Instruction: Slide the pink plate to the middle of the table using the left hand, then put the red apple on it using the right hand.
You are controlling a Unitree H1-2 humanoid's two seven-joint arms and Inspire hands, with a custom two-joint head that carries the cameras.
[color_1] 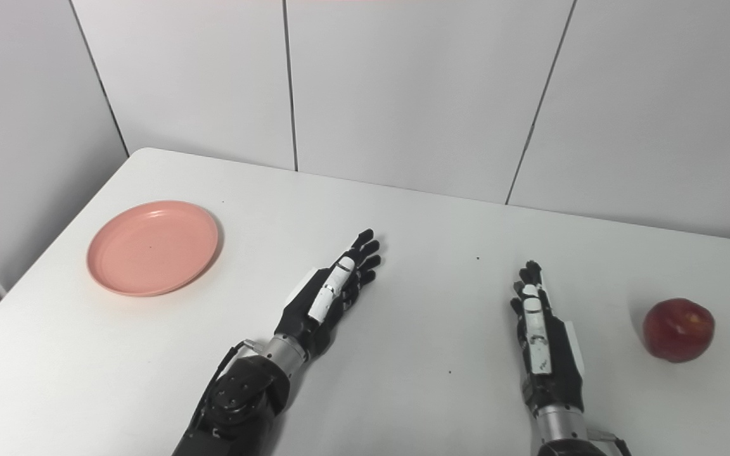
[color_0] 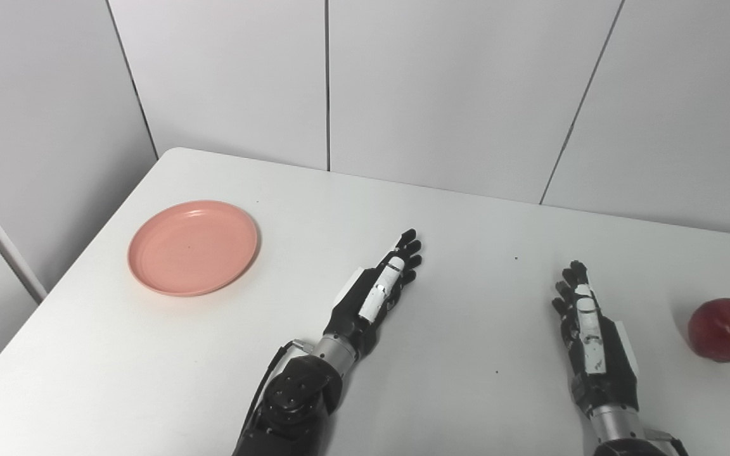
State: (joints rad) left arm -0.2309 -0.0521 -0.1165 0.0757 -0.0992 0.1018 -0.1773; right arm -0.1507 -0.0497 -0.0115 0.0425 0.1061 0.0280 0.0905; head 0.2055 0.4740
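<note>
A pink plate (color_0: 192, 247) lies flat on the white table (color_0: 466, 221) at the left side, with nothing on it. Far to the right rests a red apple (color_0: 724, 329), near the picture's edge. My left hand (color_0: 377, 291) stretches out over the middle of the table, fingers straight and holding nothing, well to the right of the plate. My right hand (color_0: 587, 329) lies open too, fingers pointing away from me, a short way left of the apple and not touching it.
Grey wall panels (color_0: 454, 88) stand right behind the table's far edge. The table's left edge runs diagonally close beside the plate. A few small dark specks (color_0: 516, 258) dot the tabletop.
</note>
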